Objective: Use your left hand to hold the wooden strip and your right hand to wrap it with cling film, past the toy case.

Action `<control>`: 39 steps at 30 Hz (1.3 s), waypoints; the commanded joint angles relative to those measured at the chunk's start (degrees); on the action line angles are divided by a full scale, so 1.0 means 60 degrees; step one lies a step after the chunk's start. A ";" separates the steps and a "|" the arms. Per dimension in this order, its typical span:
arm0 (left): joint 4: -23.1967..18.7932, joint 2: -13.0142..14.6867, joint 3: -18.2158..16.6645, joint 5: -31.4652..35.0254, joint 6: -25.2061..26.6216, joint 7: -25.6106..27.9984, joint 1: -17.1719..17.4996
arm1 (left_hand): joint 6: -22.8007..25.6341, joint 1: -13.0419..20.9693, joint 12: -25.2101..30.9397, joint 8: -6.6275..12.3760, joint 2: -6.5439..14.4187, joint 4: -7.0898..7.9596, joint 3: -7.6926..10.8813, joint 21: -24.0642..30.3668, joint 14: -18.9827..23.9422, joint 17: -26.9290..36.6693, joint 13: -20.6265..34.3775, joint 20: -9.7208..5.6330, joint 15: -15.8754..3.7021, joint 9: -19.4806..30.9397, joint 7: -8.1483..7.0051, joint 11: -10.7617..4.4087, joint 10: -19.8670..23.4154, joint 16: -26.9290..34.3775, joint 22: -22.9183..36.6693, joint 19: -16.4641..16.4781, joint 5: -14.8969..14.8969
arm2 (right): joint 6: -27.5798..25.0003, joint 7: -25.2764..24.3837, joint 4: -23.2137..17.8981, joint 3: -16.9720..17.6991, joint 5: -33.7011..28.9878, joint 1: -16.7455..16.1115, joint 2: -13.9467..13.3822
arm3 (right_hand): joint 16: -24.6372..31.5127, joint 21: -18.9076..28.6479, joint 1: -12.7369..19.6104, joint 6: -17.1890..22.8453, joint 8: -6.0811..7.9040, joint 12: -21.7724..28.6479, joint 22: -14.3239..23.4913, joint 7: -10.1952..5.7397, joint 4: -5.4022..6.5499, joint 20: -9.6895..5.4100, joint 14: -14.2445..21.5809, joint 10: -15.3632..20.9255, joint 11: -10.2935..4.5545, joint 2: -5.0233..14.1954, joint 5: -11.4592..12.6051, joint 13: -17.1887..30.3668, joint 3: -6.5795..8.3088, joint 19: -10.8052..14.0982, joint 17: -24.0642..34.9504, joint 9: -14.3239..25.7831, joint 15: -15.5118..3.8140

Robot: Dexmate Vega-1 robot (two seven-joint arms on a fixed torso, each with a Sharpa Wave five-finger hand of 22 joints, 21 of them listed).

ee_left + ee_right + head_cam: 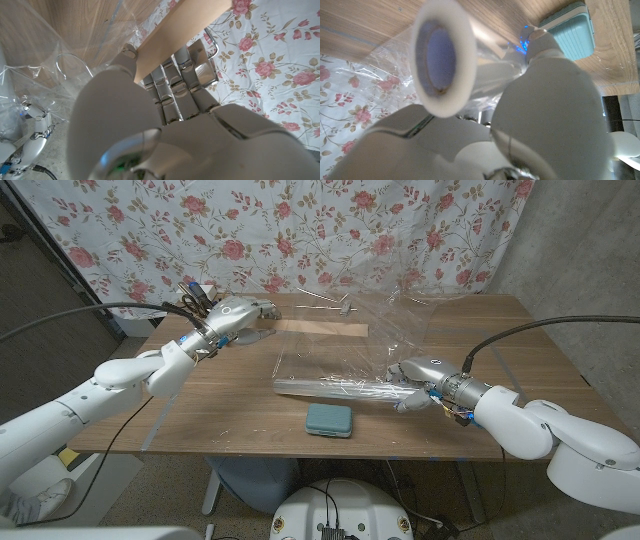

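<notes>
The wrapping step is under way. The left hand (228,320) grips one end of the strip (318,328) near the table's (200,395) far edge; its fingers (182,75) close round the wood, and the strip runs toward the middle, seemingly raised off the top. The right hand (415,385) holds the film roll (335,387) over the front half of the table, fingers wrapped about the tube (442,60). A loose sheet (400,330) of film billows between roll and strip. The case (328,420) lies just in front of the roll, by the front edge.

Next, the roll probably has to be carried over and round the strip, keeping the sheet taut while the left hand stays steady.

Count: one strip, one roll, one case, two hands.
</notes>
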 commanded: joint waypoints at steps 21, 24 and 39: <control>-0.0392 0.0037 -0.0858 -0.1003 -0.0245 0.0028 0.0744 | 0.0462 -0.0006 0.0265 0.1172 0.0184 0.0022 0.0934 0.0108 0.0968 0.0046 0.0148 -0.0012 -0.1038 0.0007 -0.0517 -0.0409 0.0339 0.0024 0.0077 -0.0024 0.0028 | -0.1508 -0.0004 0.0057 -0.2093 -0.1677 0.1363 0.0920 | 0.3461 0.0148 0.1914 0.0138 0.0042 0.3698 0.0372 0.0166 -0.0204 -0.0772 0.2061 0.2528 -0.2435 0.1562 0.0206 0.0298 0.1196 0.0479 0.0022 -0.0092 -0.2256; -0.0454 0.0062 -0.0957 -0.1065 -0.0247 0.0002 0.0870 | 0.0471 -0.0008 0.0261 0.1176 0.0191 0.0024 0.0934 0.0110 0.0973 0.0050 0.0146 -0.0013 -0.1035 -0.0007 -0.0488 -0.0398 0.0323 0.0029 0.0076 -0.0029 0.0031 | -0.1631 -0.0093 0.0051 -0.2183 -0.1895 0.1341 0.0904 | 0.3458 0.0148 0.1945 0.0139 0.0040 0.3700 0.0434 0.0193 -0.0205 -0.0771 0.2088 0.2537 -0.2434 0.1541 0.0254 0.0299 0.1225 0.0496 0.0020 -0.0102 -0.2256; -0.0657 0.0032 -0.1337 -0.1055 -0.0346 0.0329 0.1479 | 0.0438 -0.0014 0.0285 0.1215 0.0219 0.0022 0.0934 0.0122 0.0939 0.0061 0.0206 -0.0014 -0.1045 -0.0012 -0.0503 -0.0396 0.0262 0.0022 0.0074 -0.0051 0.0039 | -0.2640 -0.0209 0.0039 -0.2498 -0.2883 0.1215 0.1073 | 0.3424 0.0088 0.2012 0.0179 0.0069 0.3708 0.0604 0.0201 -0.0167 -0.0769 0.2181 0.2611 -0.2438 0.1441 0.0486 0.0301 0.1330 0.0529 0.0013 -0.0101 -0.2251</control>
